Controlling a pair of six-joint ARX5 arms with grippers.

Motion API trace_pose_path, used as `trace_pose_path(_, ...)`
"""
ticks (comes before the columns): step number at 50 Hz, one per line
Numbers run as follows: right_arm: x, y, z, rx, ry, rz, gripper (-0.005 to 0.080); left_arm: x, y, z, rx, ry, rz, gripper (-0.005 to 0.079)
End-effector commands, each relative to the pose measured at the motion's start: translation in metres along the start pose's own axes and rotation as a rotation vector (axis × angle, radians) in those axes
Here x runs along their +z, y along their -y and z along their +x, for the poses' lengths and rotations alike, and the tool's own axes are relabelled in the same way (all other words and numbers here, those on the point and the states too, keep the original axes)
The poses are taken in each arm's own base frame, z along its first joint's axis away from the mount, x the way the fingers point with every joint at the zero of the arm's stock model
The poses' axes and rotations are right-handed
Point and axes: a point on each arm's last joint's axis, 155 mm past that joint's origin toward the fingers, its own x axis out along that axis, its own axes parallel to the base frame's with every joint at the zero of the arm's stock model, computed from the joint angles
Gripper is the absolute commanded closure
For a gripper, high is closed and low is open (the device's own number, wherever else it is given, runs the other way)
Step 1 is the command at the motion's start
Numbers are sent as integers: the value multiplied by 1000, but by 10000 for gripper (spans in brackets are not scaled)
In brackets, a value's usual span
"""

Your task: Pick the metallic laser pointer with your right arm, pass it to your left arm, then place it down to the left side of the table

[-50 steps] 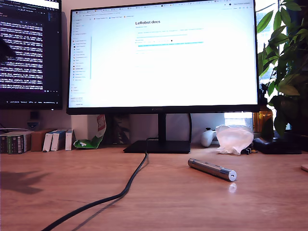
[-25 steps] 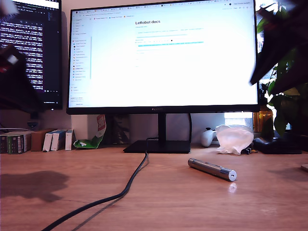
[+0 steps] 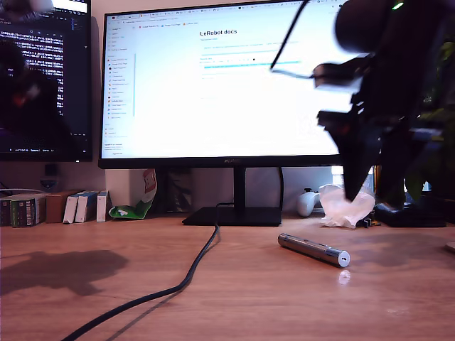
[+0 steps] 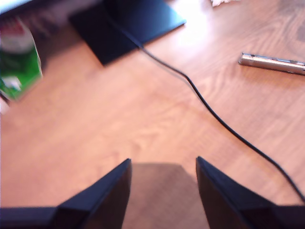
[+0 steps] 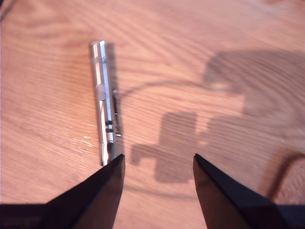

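— Where's the slim shiny silver laser pointer [image 3: 313, 250]?

— Lying flat on the light-brown wooden table [image 3: 242, 298], toward the exterior view's right, near the thick black cable [image 3: 186, 278]. Nothing touches it.

— Your grippers?

— My second gripper [image 5: 157, 164] hangs above the pointer with its black pointed fingers [image 5: 102, 191] spread and bare, one tip over the pointer's near end. My first gripper [image 4: 162, 167] is spread too, holding nothing, over bare wood beside the cable
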Motion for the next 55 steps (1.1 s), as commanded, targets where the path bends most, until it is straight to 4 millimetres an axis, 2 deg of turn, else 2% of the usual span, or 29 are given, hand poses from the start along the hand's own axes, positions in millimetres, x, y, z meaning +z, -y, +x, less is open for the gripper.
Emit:
trace_pose_path(1,8,-7,1,4,9,-25,323,-5,-1,9,-8,-39,36,352)
trace_pose_path(12,15,-18,10,15,-3,-56,323,-26,1,32,-65,-182,98,366)
trace_pose_path(23,12,-23,17,21,-24,-68,323,-17,4,43,-108,-234,207,366)
trace_pose_path(38,2,-35,34,40,-77,-92,323,1,3,40,-103,-268,286,366)
trace_pose_path(55,-1,-50,42,53,-94,-130,325,-6,8,38,-118,-305,298,366)
